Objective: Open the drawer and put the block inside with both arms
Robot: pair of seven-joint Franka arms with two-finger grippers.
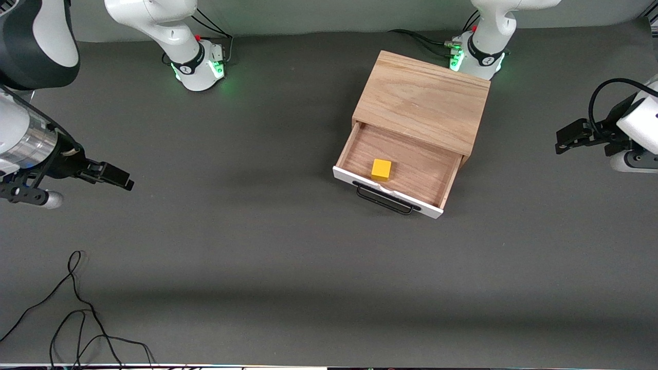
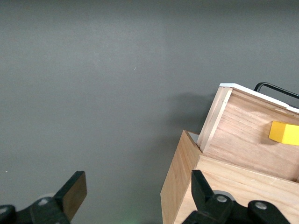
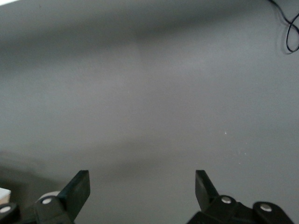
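The light oak box point(image 1: 424, 100) stands near the left arm's base. Its drawer point(image 1: 411, 154) is pulled out toward the front camera, and its black bar handle point(image 1: 385, 201) faces that camera. The yellow block point(image 1: 381, 169) lies inside the drawer, close to the white front panel. My left gripper point(image 1: 565, 137) is open and empty, up in the air past the left arm's end of the box. Its wrist view shows the box point(image 2: 180, 182), the drawer point(image 2: 243, 130) and the block point(image 2: 284, 133) beyond the open left gripper point(image 2: 138, 193). My right gripper point(image 1: 121, 180) is open and empty over bare table at the right arm's end. Its wrist view shows the open right gripper point(image 3: 142, 191) above grey mat.
Loose black cables point(image 1: 77, 308) lie on the mat near the front edge at the right arm's end. A cable loop also shows in the right wrist view point(image 3: 292, 32). The two green-lit bases point(image 1: 200, 64) point(image 1: 478, 54) stand along the table's edge farthest from the front camera.
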